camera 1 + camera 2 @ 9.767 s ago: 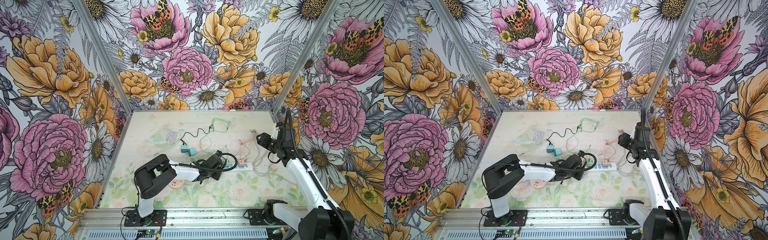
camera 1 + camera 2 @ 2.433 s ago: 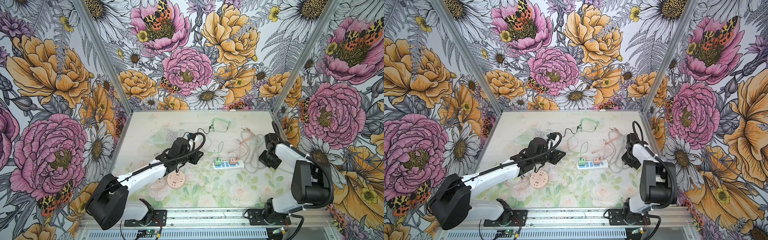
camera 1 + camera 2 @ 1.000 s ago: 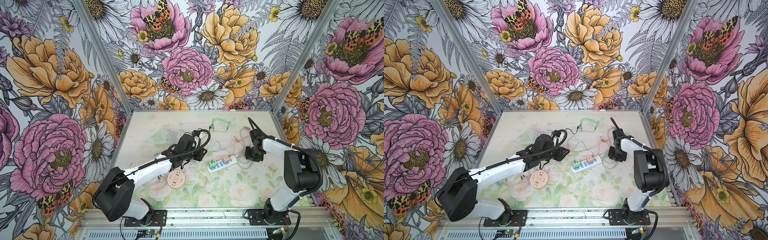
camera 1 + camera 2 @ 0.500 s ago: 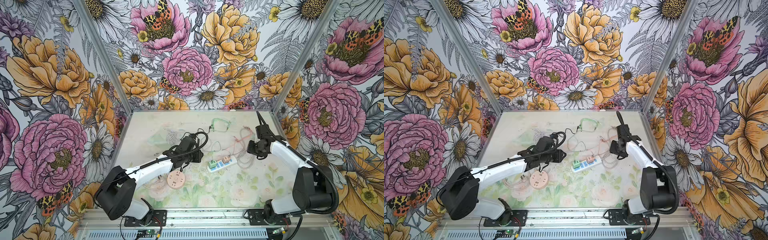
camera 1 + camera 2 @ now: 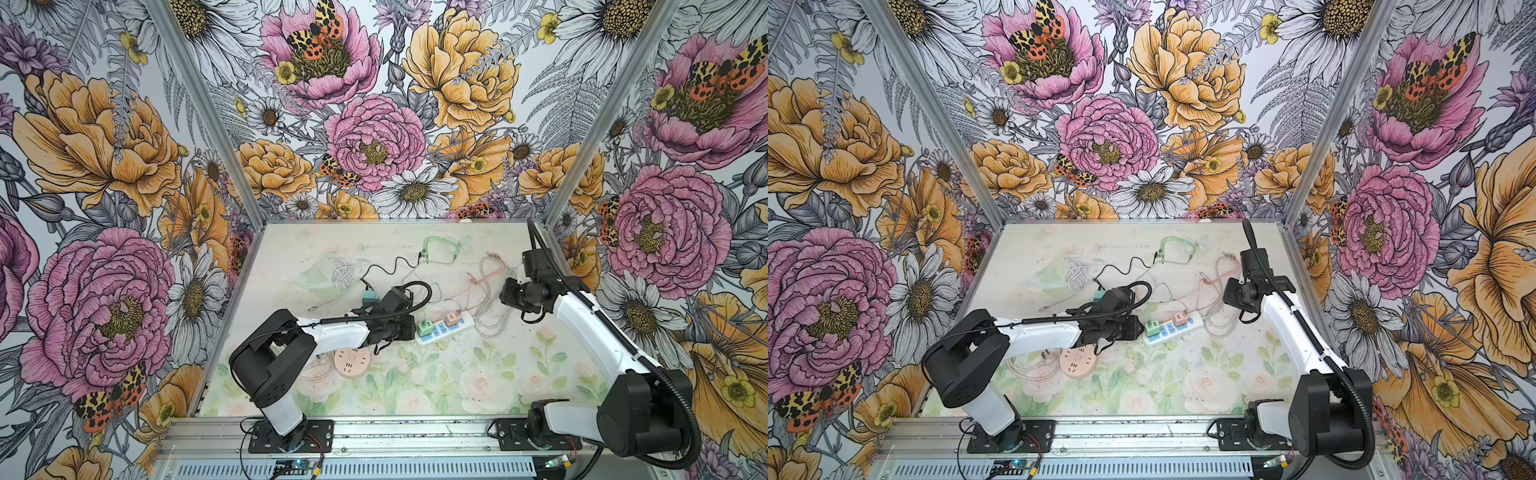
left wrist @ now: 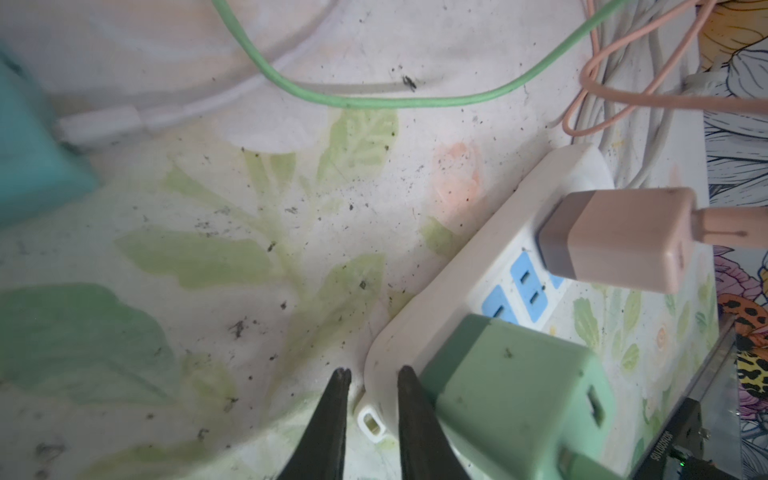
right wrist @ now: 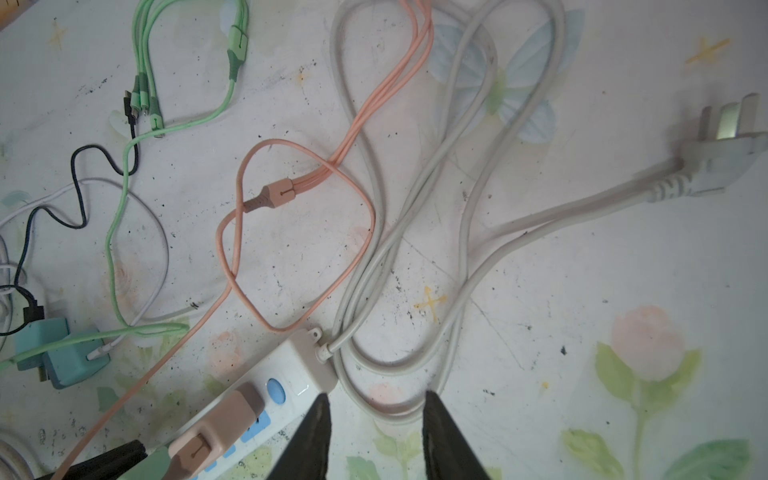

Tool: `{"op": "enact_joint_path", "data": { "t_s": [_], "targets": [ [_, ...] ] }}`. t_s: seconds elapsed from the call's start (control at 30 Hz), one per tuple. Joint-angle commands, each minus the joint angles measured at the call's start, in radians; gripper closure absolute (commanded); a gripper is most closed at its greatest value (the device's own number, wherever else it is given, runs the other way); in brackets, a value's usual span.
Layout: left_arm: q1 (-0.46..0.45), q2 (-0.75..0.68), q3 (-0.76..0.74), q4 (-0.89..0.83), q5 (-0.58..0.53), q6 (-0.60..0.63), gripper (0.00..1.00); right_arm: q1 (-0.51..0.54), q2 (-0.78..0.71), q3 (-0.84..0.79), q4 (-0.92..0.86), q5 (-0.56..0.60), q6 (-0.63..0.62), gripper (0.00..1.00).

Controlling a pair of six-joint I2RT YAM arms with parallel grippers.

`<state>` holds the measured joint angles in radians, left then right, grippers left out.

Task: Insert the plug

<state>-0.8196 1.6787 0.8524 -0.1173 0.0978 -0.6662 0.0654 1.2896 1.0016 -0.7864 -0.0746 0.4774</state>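
A white power strip [image 5: 457, 326] with blue sockets lies slanted mid-table. A green plug [image 5: 424, 328] and a pink plug [image 5: 451, 318] stand in its sockets. My left gripper [image 5: 411, 328] lies low at the strip's left end. In the left wrist view its jaws [image 6: 372, 374] stand slightly apart over the strip's end tab, gripping nothing, right beside the green plug [image 6: 519, 399]. My right gripper [image 5: 505, 291] hangs open above the strip's grey cord loops [image 7: 390, 365]. Two teal plugs [image 5: 370, 296] lie loose behind the left wrist.
The strip's own grey three-pin plug [image 7: 723, 166] lies on the mat at the cord's far end. Green [image 7: 120, 232], pink [image 7: 232, 232], black and white cables tangle behind the strip. A round pink socket disc [image 5: 352, 362] sits under the left forearm.
My left gripper has slid from beside the teal plugs to the strip's left end. The right arm's elbow has swung out to the right, and its gripper has stayed near the cord loops.
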Motion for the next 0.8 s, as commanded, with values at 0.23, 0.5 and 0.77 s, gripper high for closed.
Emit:
{"op": "enact_joint_path", "data": {
  "t_s": [0.23,0.5,0.77],
  "targets": [
    [-0.065,0.045,-0.013,0.078,-0.034,-0.08,0.78,0.03,-0.015,0.025,-0.015,0.025,-0.001,0.63],
    [-0.11,0.026,-0.019,0.082,-0.015,-0.111,0.78,0.075,-0.023,0.032,-0.014,0.013,0.003,0.63],
    [-0.05,-0.187,0.058,-0.277,-0.163,0.058,0.77,0.154,-0.041,0.065,-0.013,0.041,0.011,0.63]
  ]
}}
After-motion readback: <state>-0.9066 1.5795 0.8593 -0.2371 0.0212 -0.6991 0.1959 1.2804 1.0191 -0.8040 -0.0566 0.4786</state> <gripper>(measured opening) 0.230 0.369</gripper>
